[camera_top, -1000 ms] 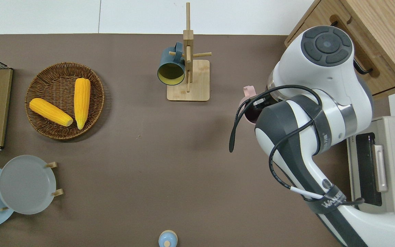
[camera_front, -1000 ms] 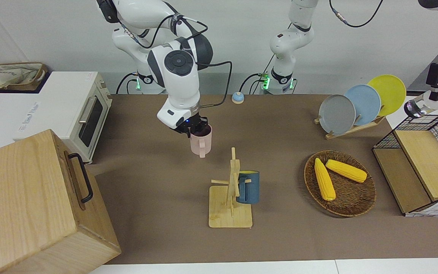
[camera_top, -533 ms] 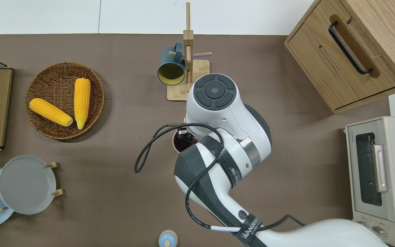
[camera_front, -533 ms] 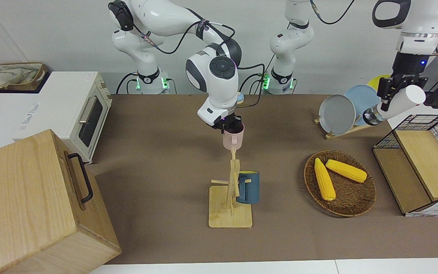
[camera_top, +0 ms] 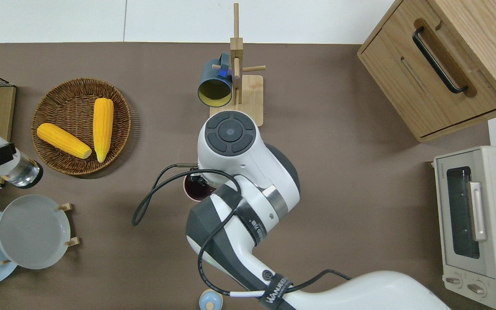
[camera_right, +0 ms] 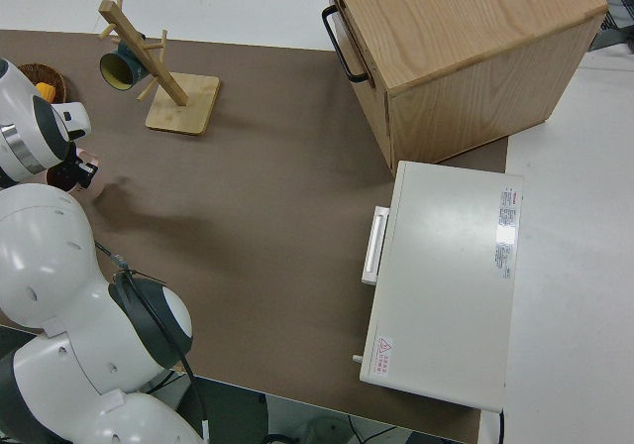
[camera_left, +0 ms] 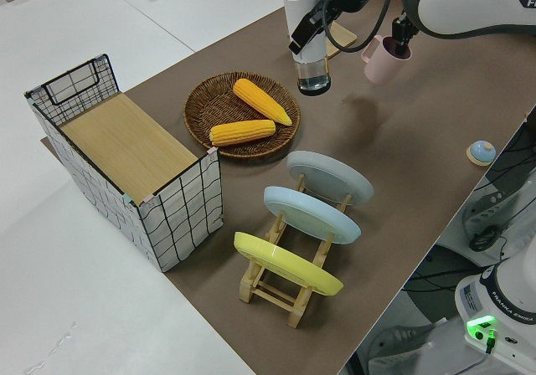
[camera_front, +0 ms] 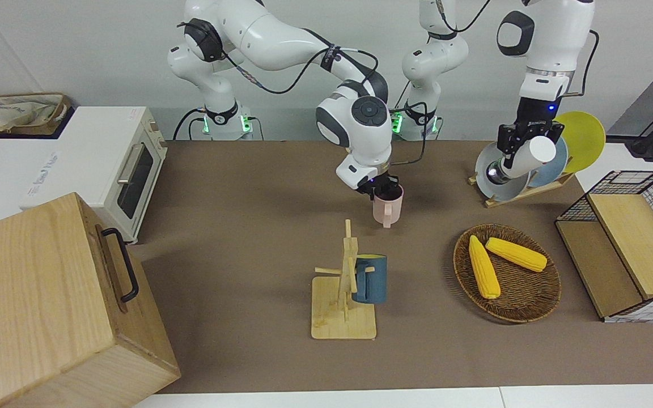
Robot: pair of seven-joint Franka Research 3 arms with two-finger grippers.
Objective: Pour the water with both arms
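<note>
The right claw (camera_front: 381, 188) grips the pink mug (camera_front: 388, 206); the left claw (camera_front: 525, 136) grips a bottle (camera_front: 522, 160), well apart toward its own end.

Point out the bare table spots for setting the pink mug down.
Bare cloth lies between the mug rack and the toaster oven, also between the plate rack and blue bell. The basket end is crowded.

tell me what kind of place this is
Probably a robot lab staged as a kitchen: a toaster oven, a rack of plates and a mug tree on a table with two mounted arms.
</note>
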